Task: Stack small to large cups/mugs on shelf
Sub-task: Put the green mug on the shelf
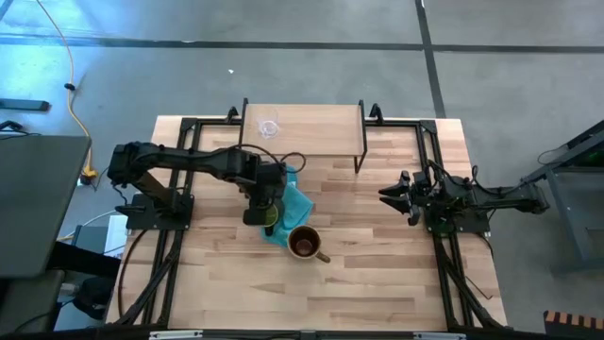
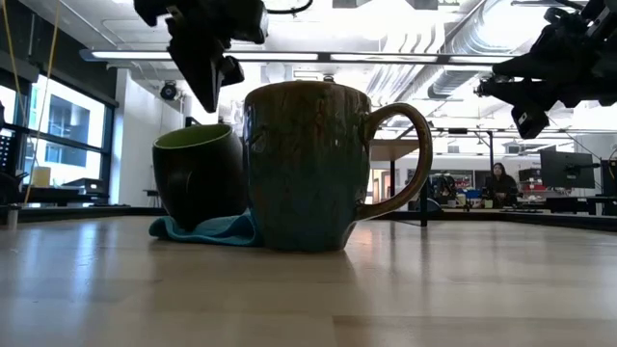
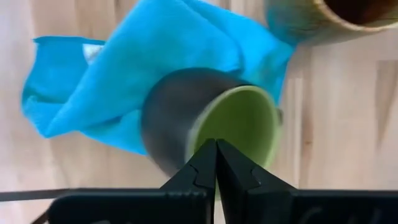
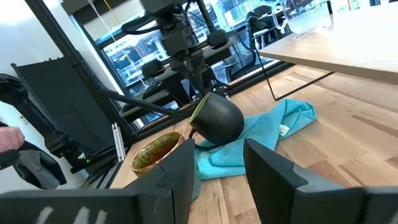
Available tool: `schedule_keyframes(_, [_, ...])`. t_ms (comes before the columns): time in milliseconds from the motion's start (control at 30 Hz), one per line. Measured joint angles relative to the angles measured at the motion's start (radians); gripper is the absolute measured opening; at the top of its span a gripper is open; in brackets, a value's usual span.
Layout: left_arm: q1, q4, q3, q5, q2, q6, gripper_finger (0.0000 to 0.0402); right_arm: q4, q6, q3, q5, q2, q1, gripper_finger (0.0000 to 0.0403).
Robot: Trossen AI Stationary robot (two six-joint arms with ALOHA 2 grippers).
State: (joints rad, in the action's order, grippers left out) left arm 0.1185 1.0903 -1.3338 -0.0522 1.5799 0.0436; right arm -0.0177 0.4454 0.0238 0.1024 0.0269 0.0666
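A dark mug with a green inside lies tilted on a teal-blue cloth, its mouth slanting upward. My left gripper points down, shut and holding nothing, just above the mug's rim; the low view shows a small gap below its fingertips. An olive-tan mug with a brown inside stands upright on the table beside the cloth. A tiny clear glass cup stands on the light-wood shelf at the far side. My right gripper waits open at the table's right, pointing level at the mugs.
The shelf's thin black legs stand on the table just beyond the cloth. Black frames run along the table's left and right sides. Bare wood lies near the front edge. A person sits far off in the room.
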Motion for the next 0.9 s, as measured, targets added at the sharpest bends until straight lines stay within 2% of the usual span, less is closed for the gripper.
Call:
schedule_keyframes(200, [-0.074, -0.017, 0.010, -0.004, -0.001, -0.056, 0.0000, 0.001, -0.016, 0.000, 0.000, 0.000, 0.000, 0.0128])
schedule_keyframes(567, [-0.201, -0.118, 0.127, 0.016, -0.001, -0.241, 0.0003, 0.011, -0.027, 0.000, 0.000, 0.000, 0.000, 0.0128])
schedule_keyframes(900, [-0.232, -0.118, 0.127, 0.132, -0.001, -0.287, 0.0056, 0.010, -0.016, 0.000, -0.001, 0.000, 0.000, 0.0128])
